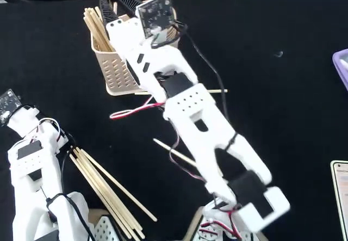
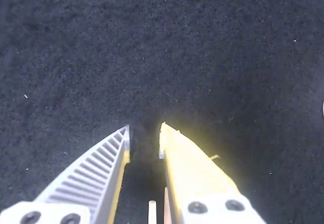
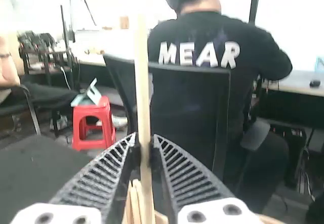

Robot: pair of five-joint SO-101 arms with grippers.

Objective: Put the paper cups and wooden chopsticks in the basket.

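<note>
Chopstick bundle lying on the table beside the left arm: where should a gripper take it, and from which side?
Probably from straight above, closing across the chopstick bundle around mid-length. The sticks lie flat on the black table on a diagonal, so a sideways approach finds no purchase. They sit close together there, but splay apart at their lower ends.

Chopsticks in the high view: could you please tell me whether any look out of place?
Yes: a bundle lies loose by the left arm, one chopstick under the right arm, another beside the basket, all outside it.
</note>
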